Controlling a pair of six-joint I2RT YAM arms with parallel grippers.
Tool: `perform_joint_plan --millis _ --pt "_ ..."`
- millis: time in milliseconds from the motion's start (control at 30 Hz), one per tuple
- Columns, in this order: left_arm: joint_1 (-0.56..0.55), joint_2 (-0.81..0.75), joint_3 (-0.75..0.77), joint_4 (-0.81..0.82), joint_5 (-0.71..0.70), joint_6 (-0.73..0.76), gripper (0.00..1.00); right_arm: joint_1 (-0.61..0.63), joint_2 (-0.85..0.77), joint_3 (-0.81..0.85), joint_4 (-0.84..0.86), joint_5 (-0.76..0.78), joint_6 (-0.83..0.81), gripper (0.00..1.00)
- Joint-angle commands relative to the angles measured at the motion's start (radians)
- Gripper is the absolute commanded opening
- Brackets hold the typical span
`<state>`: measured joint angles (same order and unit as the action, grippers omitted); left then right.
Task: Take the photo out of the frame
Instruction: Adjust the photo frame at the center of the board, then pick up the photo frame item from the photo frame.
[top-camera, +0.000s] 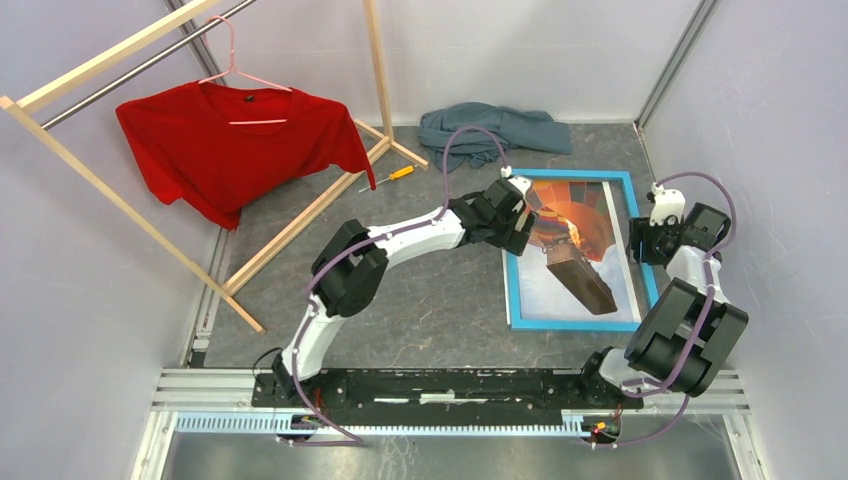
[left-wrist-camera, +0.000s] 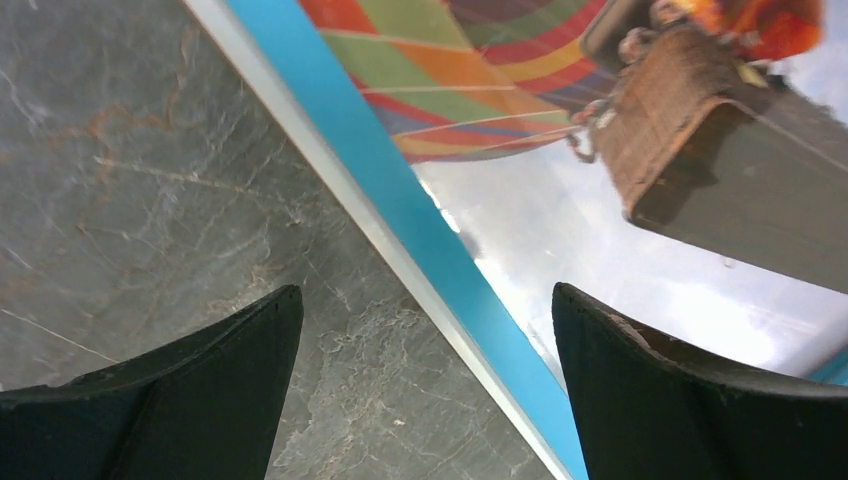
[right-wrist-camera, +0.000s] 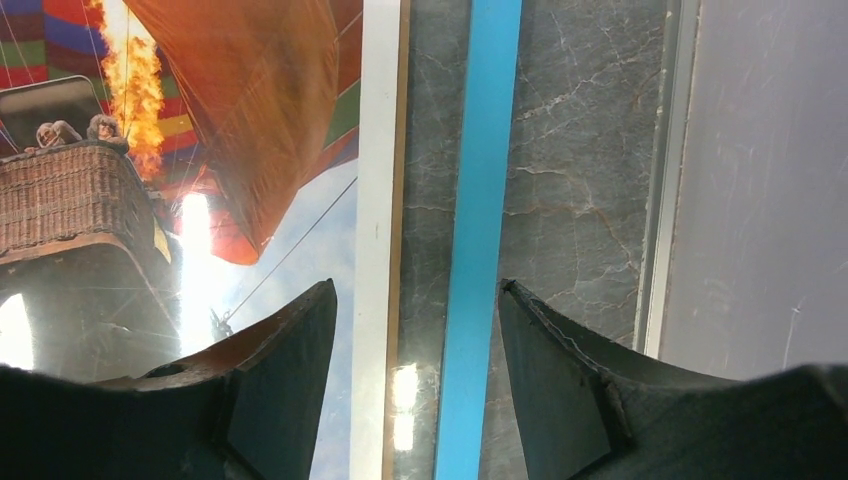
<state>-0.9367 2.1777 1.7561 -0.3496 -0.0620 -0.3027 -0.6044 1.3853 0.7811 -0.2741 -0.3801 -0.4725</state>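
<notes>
Frame lies flat near the desk's right edge, its long axis running from near edge to far edge, slightly slanted. Inside it the photo lies face up, balloon toward the far edge and basket toward the near one. On the right side a strip of desk shows between the photo's white border and the blue rail. The left claw hangs spread across the left rail. The right claw is spread across the right rail, gripping nothing.

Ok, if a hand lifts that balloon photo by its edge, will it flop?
Probably stiffish: the photo lies flat, its edge straight, a brown layer showing there. Glare on it suggests a glossy, slippery face. Large and thin, so likely light.
</notes>
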Motion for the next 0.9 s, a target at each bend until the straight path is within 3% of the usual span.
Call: perform_joint_plan --millis 0,233,700,867 --pt "-0.009 0.058 0.069 -0.056 -0.080 -0.174 1.00 -0.005 -0.003 0.023 0.051 -0.005 -0.026 0.66" --pt "-0.017 0.112 0.142 -0.086 -0.087 -0.200 0.95 -0.004 0.035 0.020 0.071 -0.032 -0.028 0.64" --pt "-0.021 0.130 0.144 -0.087 -0.056 -0.200 0.73 -0.004 0.115 0.026 0.090 -0.068 -0.045 0.61" --pt "-0.022 0.135 0.147 -0.086 -0.044 -0.195 0.70 -0.004 0.128 0.025 0.097 -0.058 -0.042 0.60"
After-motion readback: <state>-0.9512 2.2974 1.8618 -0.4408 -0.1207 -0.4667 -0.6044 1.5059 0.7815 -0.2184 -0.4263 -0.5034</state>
